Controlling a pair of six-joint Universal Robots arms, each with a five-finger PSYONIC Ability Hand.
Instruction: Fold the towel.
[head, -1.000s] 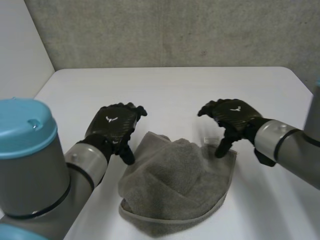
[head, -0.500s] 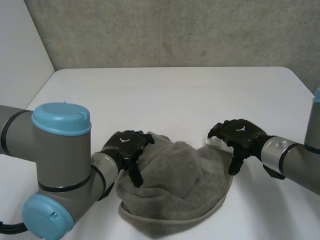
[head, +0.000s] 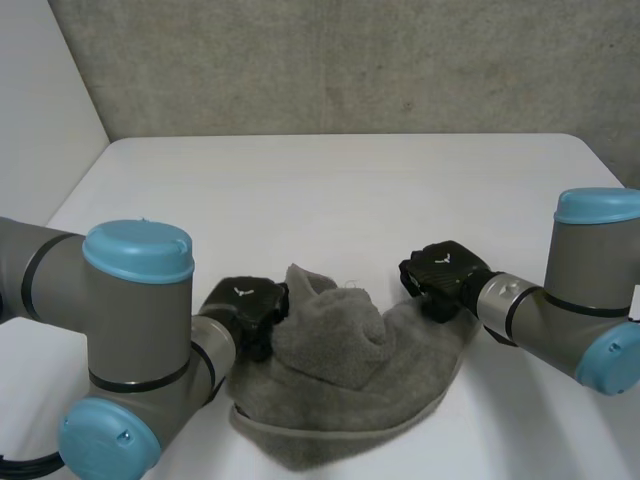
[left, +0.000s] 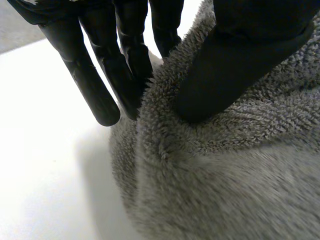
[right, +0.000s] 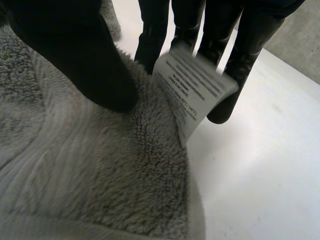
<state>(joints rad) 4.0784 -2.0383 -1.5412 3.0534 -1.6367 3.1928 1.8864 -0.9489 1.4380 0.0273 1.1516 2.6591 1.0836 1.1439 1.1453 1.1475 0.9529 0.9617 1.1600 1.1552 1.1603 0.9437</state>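
A grey towel (head: 350, 390) lay crumpled and unfolded at the near middle of the white table (head: 330, 190), the left hand (head: 245, 305) pinching its left edge, the right hand (head: 440, 272) pinching its far right corner beside the label (right: 195, 92); folding seemed barely begun

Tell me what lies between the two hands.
The bunched grey towel lies between the left hand and the right hand, seen in the head view.
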